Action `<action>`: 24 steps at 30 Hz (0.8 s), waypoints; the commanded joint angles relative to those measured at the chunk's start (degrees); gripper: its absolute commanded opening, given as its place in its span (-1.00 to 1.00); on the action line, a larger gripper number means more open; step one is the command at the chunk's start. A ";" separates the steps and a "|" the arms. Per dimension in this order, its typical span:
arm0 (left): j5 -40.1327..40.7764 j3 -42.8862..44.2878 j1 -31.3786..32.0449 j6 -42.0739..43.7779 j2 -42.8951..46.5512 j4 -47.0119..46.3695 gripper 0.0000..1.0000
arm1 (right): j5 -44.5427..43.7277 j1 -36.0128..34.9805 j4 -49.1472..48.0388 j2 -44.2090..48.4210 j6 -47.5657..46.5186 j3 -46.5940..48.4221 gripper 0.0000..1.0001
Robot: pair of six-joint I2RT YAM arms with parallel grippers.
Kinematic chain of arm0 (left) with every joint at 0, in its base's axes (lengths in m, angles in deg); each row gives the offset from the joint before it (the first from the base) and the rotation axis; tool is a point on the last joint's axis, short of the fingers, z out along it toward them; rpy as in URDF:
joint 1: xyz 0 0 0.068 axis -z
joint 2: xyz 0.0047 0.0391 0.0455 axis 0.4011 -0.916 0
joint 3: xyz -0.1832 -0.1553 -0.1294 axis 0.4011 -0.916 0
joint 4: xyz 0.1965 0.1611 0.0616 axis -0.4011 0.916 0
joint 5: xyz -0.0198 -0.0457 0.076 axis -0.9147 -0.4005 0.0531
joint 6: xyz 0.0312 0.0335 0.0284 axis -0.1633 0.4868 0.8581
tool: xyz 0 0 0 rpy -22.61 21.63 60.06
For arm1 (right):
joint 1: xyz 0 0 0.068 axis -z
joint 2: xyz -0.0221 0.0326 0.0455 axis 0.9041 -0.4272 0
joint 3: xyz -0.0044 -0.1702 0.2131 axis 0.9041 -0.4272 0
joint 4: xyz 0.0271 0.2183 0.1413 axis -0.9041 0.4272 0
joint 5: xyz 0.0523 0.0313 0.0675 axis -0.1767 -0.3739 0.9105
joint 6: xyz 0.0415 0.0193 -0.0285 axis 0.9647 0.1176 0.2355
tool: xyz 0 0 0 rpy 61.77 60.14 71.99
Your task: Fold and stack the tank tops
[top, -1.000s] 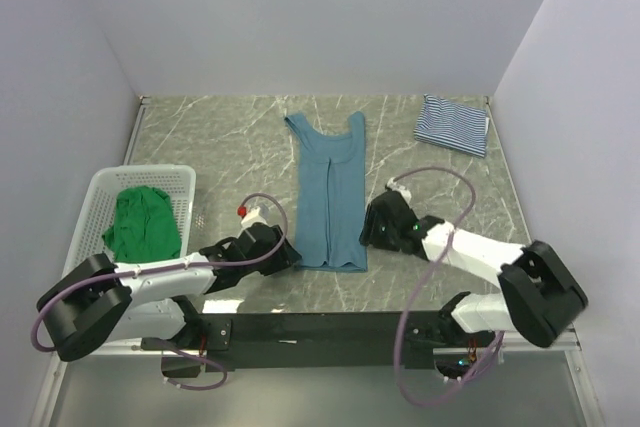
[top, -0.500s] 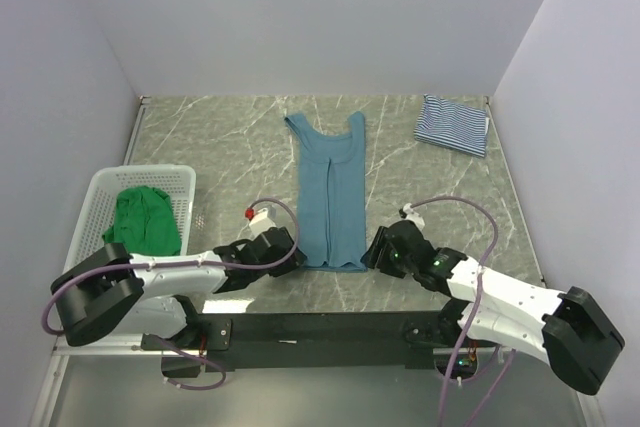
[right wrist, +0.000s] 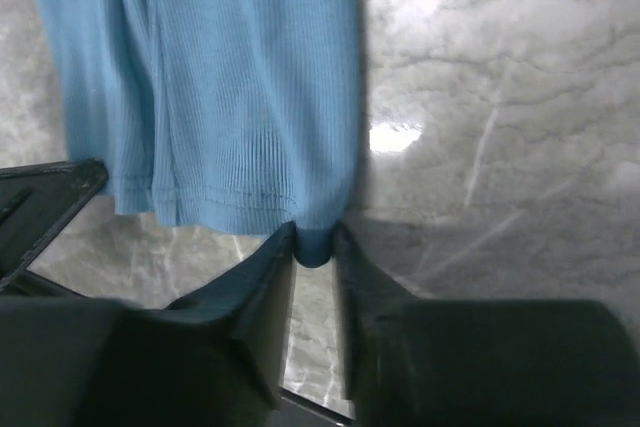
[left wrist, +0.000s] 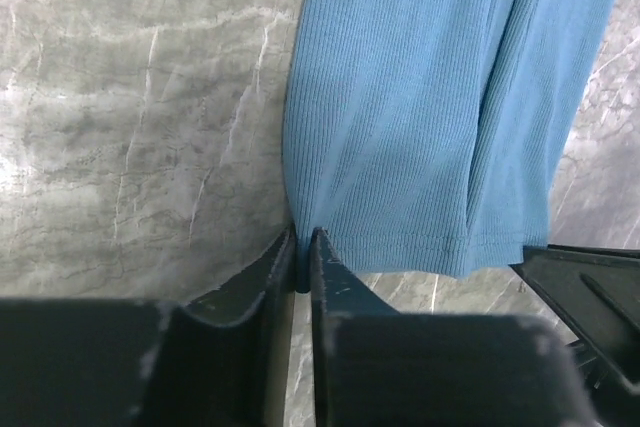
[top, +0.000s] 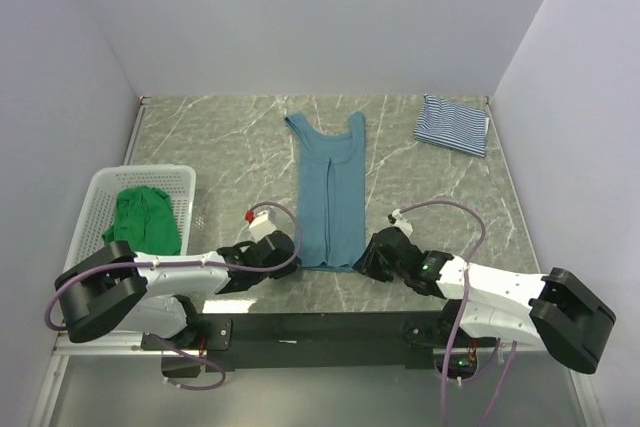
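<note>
The teal-blue tank top (top: 330, 192) lies flat down the middle of the table, folded lengthwise, straps at the far end. My left gripper (top: 292, 259) is shut on its near left hem corner (left wrist: 303, 247), and my right gripper (top: 365, 259) is shut on its near right hem corner (right wrist: 315, 245). In both wrist views the cloth is pinched between the fingertips. The striped tank top (top: 452, 124) sits folded at the far right. The green tank top (top: 143, 220) is bunched inside the basket.
A white mesh basket (top: 95, 197) stands at the left edge of the marble table. Walls enclose the table on the left, back and right. The black base rail (top: 320, 327) runs along the near edge.
Both grippers have closed on the teal-blue top's near hem corners. The right arm has swung down and inward to the hem; the left gripper has edged in to its corner.
</note>
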 commanded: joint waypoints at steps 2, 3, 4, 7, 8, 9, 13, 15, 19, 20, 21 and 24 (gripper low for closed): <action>-0.59 -1.62 1.18 1.16 -1.53 9.06 -0.78 | -3.05 -0.89 4.03 -0.58 0.78 -1.74 -0.53; -0.68 -1.62 1.27 1.51 -1.44 9.06 -0.84 | -3.40 -0.89 4.65 -0.31 0.52 -1.65 -0.60; -0.77 -1.53 1.61 1.60 -1.18 9.06 -0.88 | -3.67 -1.33 5.26 -0.05 0.17 -1.48 -0.78; -0.86 -1.27 3.28 1.34 -0.48 9.41 -0.99 | -4.72 -2.12 7.90 1.18 0.16 -1.13 -1.00; -0.51 -1.27 3.90 0.90 -0.38 10.11 -0.99 | -5.16 -3.08 9.30 2.14 0.34 -1.13 -1.00; -0.33 -1.18 4.51 -0.15 -0.03 10.63 -0.99 | -5.86 -3.96 10.18 2.76 0.60 -1.13 -1.00; 0.99 -0.74 10.47 -4.19 2.16 13.97 -0.99 | -8.84 -9.84 15.54 6.62 4.63 -0.78 -1.00; 2.30 -0.65 12.94 -7.95 3.48 17.03 -0.99 | -10.17 -14.94 19.58 8.82 6.83 -0.25 -1.00; 3.54 -0.74 18.74 -12.81 7.43 20.21 -0.99 | -14.73 -22.33 26.44 12.60 13.24 1.42 -1.00; 3.80 -0.56 19.19 -13.16 7.87 20.57 -0.99 | -15.09 -22.77 27.84 12.87 13.61 2.47 -1.00; 4.32 -0.30 19.28 -13.25 8.40 20.92 -0.99 | -15.36 -23.30 28.03 12.96 13.52 2.82 -1.00; 5.82 1.98 19.46 -12.64 9.90 23.29 -0.99 | -16.94 -23.30 28.47 11.91 12.47 5.28 -1.00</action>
